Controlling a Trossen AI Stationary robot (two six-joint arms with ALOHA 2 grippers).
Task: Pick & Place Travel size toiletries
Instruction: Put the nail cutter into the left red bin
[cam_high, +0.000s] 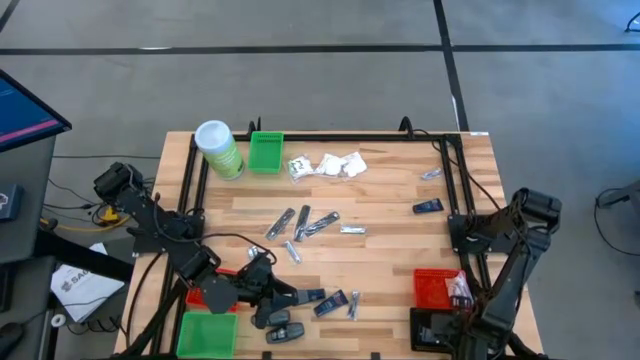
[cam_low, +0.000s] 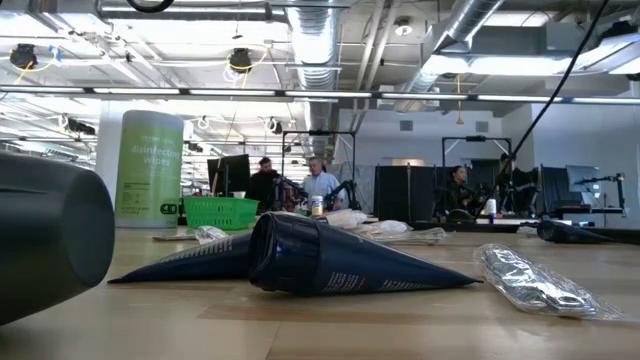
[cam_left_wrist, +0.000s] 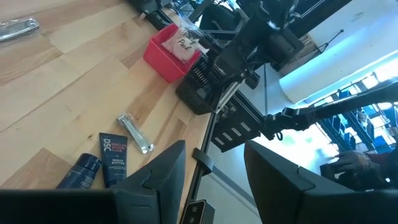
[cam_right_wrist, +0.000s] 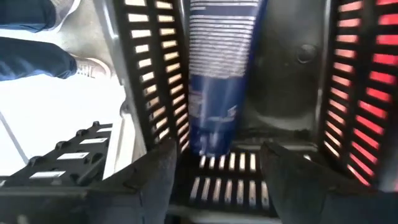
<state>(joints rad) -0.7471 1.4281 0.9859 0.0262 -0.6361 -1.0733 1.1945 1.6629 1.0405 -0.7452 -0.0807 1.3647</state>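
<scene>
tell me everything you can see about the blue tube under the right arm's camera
The blue tube is a dark blue squeeze tube, plastic by its look, with fine white print down its body and a flat crimped end. It lies inside the black slatted bin, just ahead of the right pincer, whose fingers stand apart and off it. A red bin sits alongside.

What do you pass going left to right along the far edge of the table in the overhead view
Green canister with white lid → small green bin → cluster of white sachets → silvery packet.
</scene>
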